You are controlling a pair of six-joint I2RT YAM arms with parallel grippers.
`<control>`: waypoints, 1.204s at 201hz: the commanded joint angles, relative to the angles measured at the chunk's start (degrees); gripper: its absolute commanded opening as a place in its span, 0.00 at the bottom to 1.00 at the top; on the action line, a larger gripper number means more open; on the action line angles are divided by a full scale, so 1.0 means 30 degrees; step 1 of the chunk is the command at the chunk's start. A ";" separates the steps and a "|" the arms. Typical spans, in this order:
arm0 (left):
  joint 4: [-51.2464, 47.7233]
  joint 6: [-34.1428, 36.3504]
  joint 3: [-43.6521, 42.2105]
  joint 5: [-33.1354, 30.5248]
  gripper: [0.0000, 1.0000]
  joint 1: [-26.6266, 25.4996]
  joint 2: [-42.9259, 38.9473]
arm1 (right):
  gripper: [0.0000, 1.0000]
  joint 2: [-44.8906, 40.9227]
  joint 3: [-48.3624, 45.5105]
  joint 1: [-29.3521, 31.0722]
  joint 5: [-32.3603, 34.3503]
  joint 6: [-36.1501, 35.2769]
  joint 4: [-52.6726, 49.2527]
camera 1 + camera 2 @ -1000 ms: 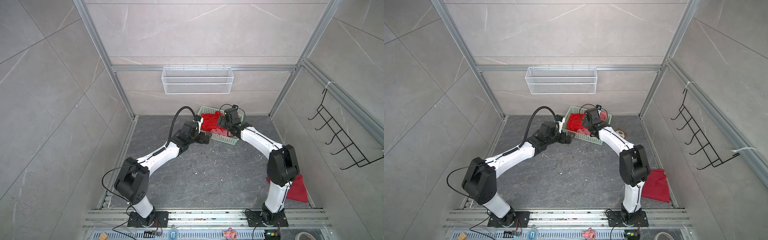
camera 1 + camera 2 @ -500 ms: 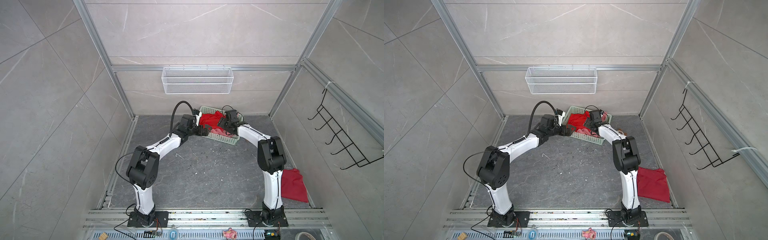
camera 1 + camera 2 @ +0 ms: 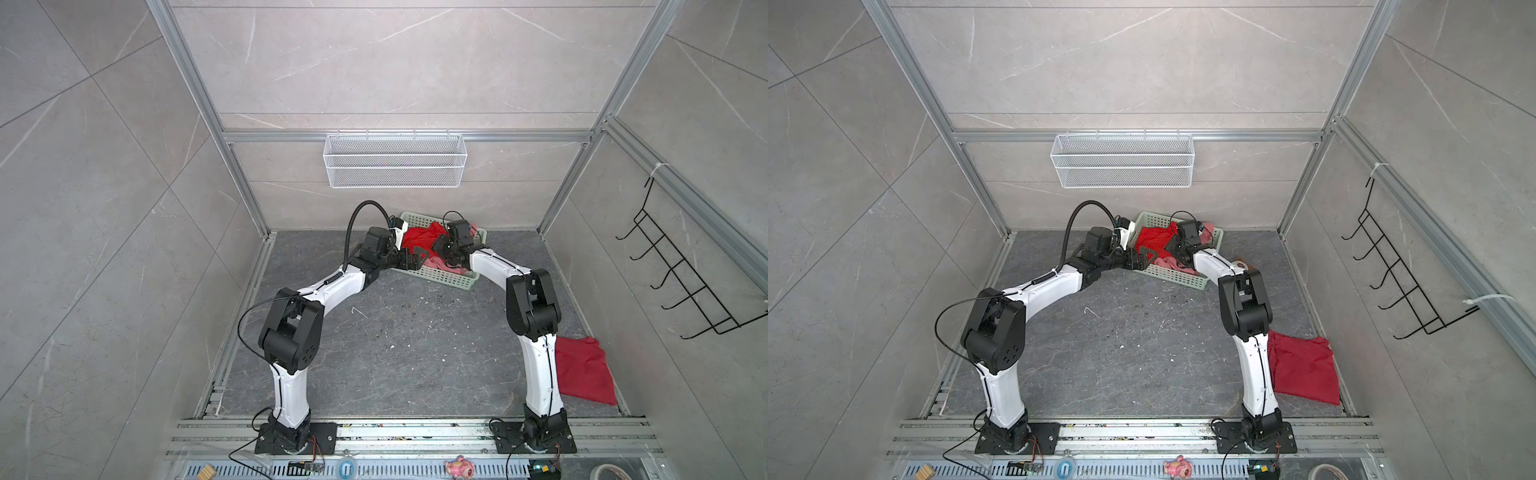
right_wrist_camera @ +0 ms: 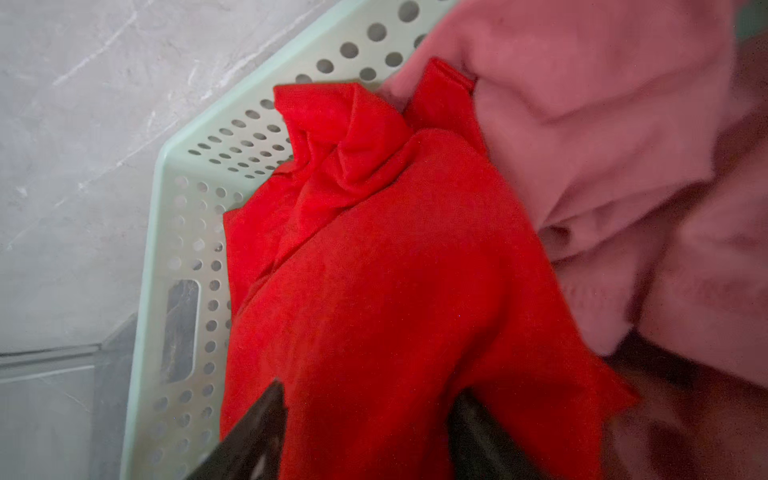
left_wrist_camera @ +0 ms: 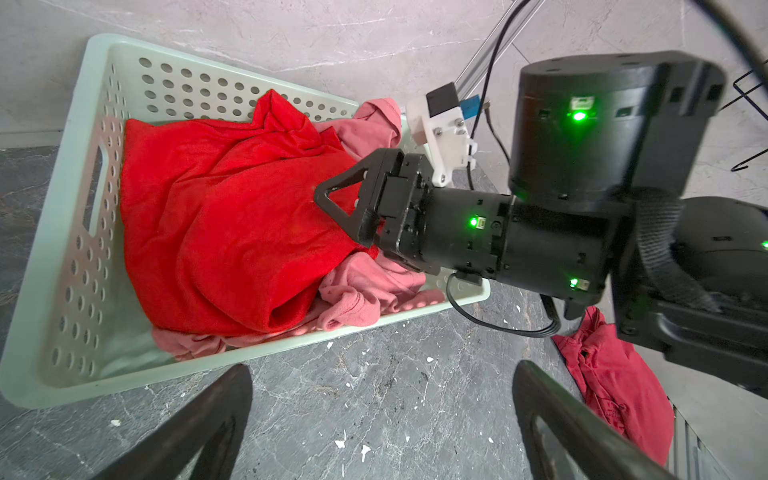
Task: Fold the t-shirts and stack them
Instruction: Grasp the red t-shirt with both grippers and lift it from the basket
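The bright red t-shirt lies crumpled in the mint-green basket over salmon-pink t-shirts. It looks light, limp and likely to drag its neighbours along. Your right gripper straddles a hump of it, but you cannot tell whether it is clamped. Your left gripper hangs wide apart beside the basket. Take a hem or shoulder seam.

Mint basket rear floor; wire shelf on wall.

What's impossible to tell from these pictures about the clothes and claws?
Number of pink shirts in the basket: left wrist view, red shirt covers them.
Whether the right gripper grips it: right wrist view, fabric covers the jaws' inner faces.
Crimson shirt's edge: top view, right arm hides it.
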 commanded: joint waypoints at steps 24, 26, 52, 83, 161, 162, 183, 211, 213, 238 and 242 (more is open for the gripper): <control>0.0599 0.0029 -0.0507 -0.0100 1.00 -0.0043 -0.1045 | 0.21 0.0408 0.0801 0.0002 -0.0559 0.0380 0.1044; 0.0593 0.0019 -0.0549 -0.0106 1.00 -0.0042 -0.1067 | 0.20 0.0349 0.0752 0.0004 -0.0459 0.0323 0.1021; 0.0677 -0.0111 -0.0758 -0.0201 1.00 -0.0068 -0.1128 | 0.01 -0.0246 0.0356 -0.0011 0.0288 -0.0310 0.0502; 0.0613 -0.0053 -0.0780 -0.0377 1.00 -0.0058 -0.1170 | 0.00 -0.0963 -0.0033 -0.0030 0.1244 -0.0982 -0.0346; -0.0131 0.0634 -0.0932 -0.1010 1.00 -0.0050 -0.1741 | 0.00 -0.4270 -0.1242 0.0136 0.1108 -0.3192 0.0176; -0.0127 0.0642 -0.0933 -0.1037 1.00 -0.0046 -0.1764 | 0.00 -0.4314 -0.1240 0.0129 0.1079 -0.3221 0.0175; -0.0239 0.0833 -0.1079 -0.1224 1.00 -0.0043 -0.1988 | 0.00 -0.5153 -0.1652 0.0223 0.0789 -0.3449 0.0408; -0.0170 0.0877 -0.1455 -0.1521 1.00 -0.0062 -0.2396 | 0.00 -0.6556 -0.2664 0.0561 0.0794 -0.3865 0.1168; -0.0200 0.0883 -0.1482 -0.1552 1.00 -0.0047 -0.2422 | 0.00 -0.6614 -0.2697 0.0561 0.0775 -0.3909 0.1198; -0.0141 0.1159 -0.1888 -0.2044 1.00 -0.0037 -0.3040 | 0.00 -0.7847 -0.2911 0.1189 0.0729 -0.5197 0.1579; -0.0162 0.1217 -0.1922 -0.2075 1.00 -0.0042 -0.3152 | 0.00 -0.8108 -0.2865 0.1295 0.0701 -0.5456 0.1580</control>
